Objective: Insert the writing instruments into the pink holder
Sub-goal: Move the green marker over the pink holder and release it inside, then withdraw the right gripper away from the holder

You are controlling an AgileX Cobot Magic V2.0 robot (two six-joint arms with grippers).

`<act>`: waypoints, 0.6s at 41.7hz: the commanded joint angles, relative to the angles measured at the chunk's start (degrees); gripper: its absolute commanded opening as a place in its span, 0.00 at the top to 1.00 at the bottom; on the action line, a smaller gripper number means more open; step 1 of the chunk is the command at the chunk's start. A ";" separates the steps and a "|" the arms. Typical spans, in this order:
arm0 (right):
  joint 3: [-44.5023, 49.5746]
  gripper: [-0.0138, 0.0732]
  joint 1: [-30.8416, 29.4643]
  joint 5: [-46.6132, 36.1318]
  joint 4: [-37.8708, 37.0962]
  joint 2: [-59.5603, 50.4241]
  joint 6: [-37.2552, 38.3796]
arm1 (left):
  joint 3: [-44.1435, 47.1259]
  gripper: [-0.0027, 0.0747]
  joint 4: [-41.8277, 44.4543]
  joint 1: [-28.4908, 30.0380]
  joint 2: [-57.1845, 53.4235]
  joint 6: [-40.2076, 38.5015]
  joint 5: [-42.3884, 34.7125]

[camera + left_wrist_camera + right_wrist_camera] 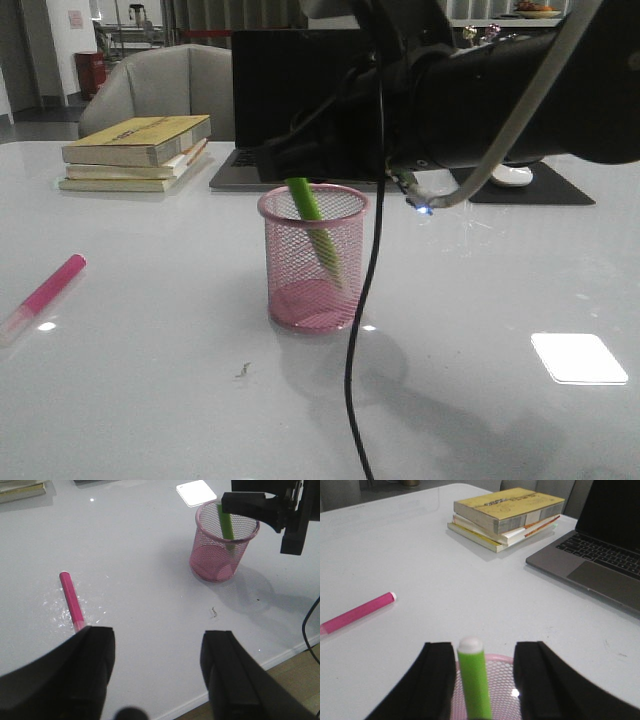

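Observation:
The pink holder (312, 270) stands upright mid-table, with the lime green marker (305, 205) inside it, leaning and poking above the rim. My right gripper (485, 647) hovers open just over the rim (505, 660); the green marker (474, 680) rises between the fingers, close to one and well apart from the other. The magenta marker (50, 288) lies flat on the table far left. My left gripper (157, 635) is open and empty above the table's near edge, with the magenta marker (71, 600) just beyond one finger. The front view does not show the left gripper.
A stack of books (140, 150) and an open laptop (290, 100) sit at the back, with a mouse on a dark pad (515, 178) back right. A black cable (360, 330) hangs in front of the holder. The table's front edge (280, 657) is near the left gripper.

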 commanded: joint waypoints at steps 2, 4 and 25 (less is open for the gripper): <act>-1.52 0.31 -0.21 -3.83 -0.21 -3.03 -0.57 | -1.58 0.41 -0.50 -0.43 0.29 -0.37 -4.24; -1.52 0.31 -0.21 -3.21 -0.21 -4.31 -0.57 | -1.58 0.41 -0.50 -0.43 0.29 -0.37 -4.24; -1.83 0.33 -0.21 51.56 -0.16 -38.76 -0.57 | -1.58 0.41 -0.50 -0.43 0.29 -0.37 -4.24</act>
